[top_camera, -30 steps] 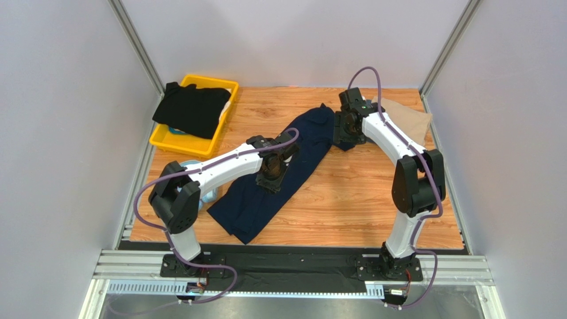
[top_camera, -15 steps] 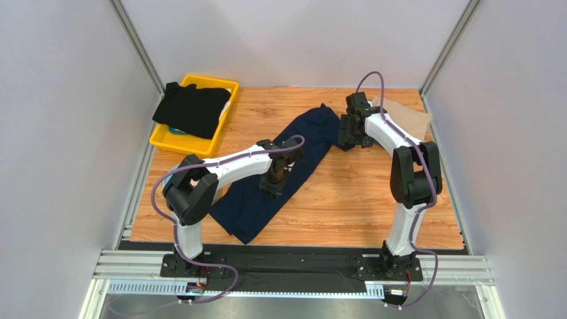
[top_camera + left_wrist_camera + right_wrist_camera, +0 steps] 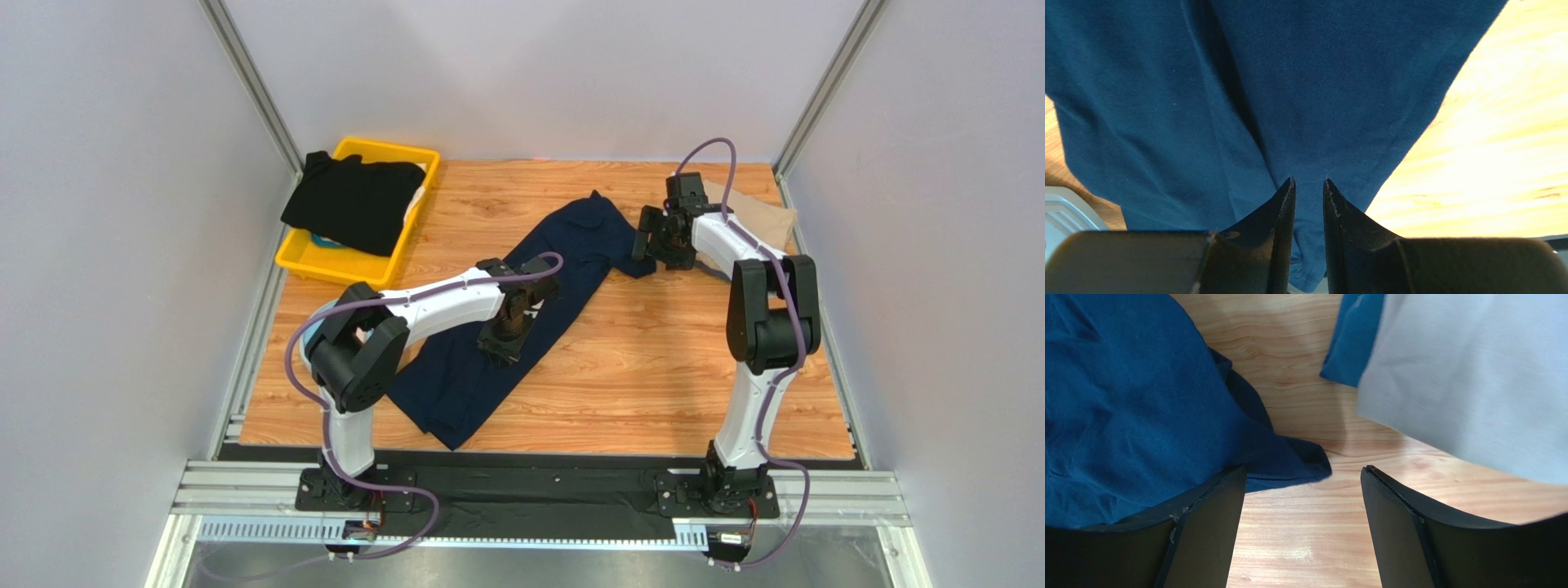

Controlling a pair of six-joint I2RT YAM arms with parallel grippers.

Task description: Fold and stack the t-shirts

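Note:
The dark navy t-shirt (image 3: pixel 456 377) lies in a long diagonal band across the wooden table. My left gripper (image 3: pixel 501 343) is down on its middle. In the left wrist view the left gripper (image 3: pixel 1309 182) is slightly open over the navy t-shirt (image 3: pixel 1321 79), and creases run in to its tips. My right gripper (image 3: pixel 644 251) hovers open at the shirt's far end. Its wrist view shows the right gripper (image 3: pixel 1304 468) over bare wood, the navy t-shirt (image 3: pixel 1118 404) at its left and the tan t-shirt (image 3: pixel 1475 373) at upper right. The tan t-shirt (image 3: pixel 770 223) lies at back right. A black t-shirt (image 3: pixel 356 202) is draped over the bin.
A yellow plastic bin (image 3: pixel 301 260) stands at the back left. Grey walls and metal posts enclose the table (image 3: pixel 687 368) on three sides. The light blue plastic object shows only as a sliver behind my left arm.
My right gripper has opened wider and drawn back and to the right, away from the navy sleeve toward the tan shirt. My left arm's elbow swung right while its gripper stayed on the shirt.

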